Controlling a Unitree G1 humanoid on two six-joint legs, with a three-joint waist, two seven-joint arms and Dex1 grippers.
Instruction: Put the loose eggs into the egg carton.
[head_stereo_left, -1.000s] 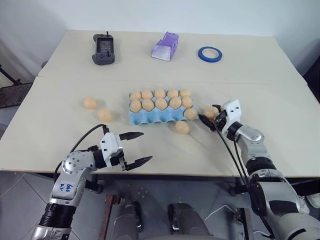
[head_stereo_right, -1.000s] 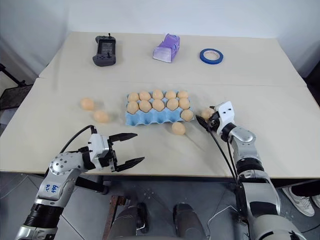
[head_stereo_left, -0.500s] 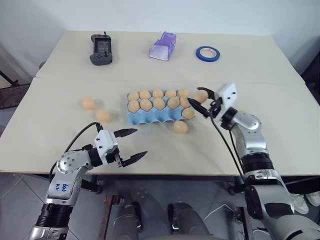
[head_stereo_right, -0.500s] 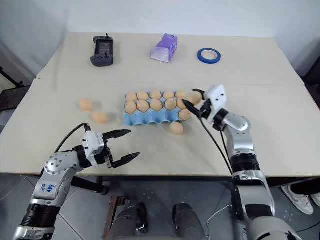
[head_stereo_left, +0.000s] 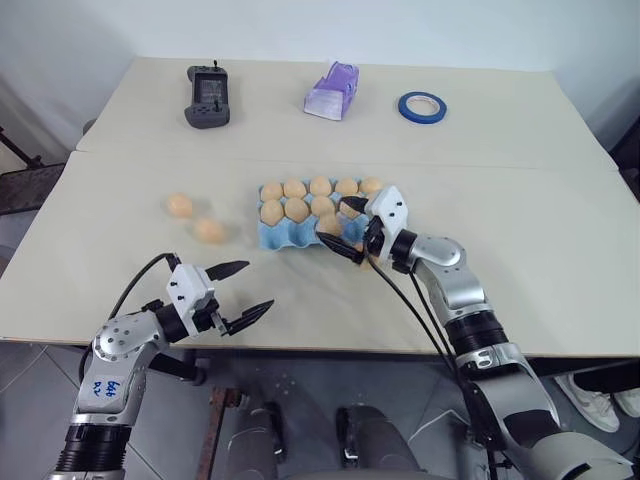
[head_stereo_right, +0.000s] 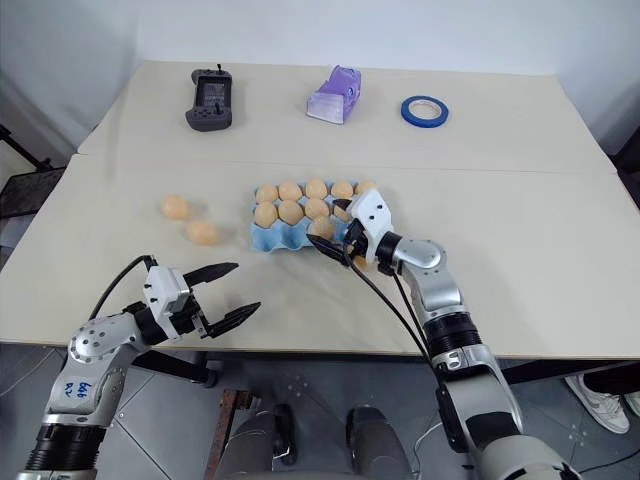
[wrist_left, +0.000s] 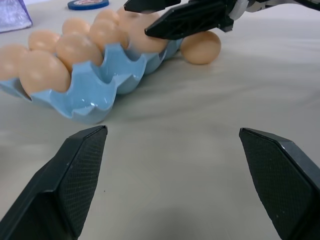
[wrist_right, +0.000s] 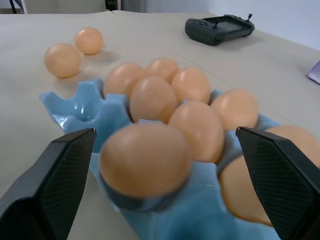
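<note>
Right gripper (head_stereo_left: 340, 228) spread wide around an egg (wrist_right: 145, 159) just seated in the near row of the egg carton (head_stereo_left: 285, 236), mid-worktop; withdrawal risks nudging it out. Left gripper (head_stereo_left: 243, 292) released, idle at near edge.

An egg (wrist_right: 146, 160) sits in a near cup of the blue egg carton (wrist_right: 80, 111), between wide-apart black jaws. More eggs (packed close) fill the cups behind. Two loose eggs (wrist_right: 63, 59) lie on the counter (wrist_right: 150, 35), with a black controller (wrist_right: 219, 28) farther off.
</note>
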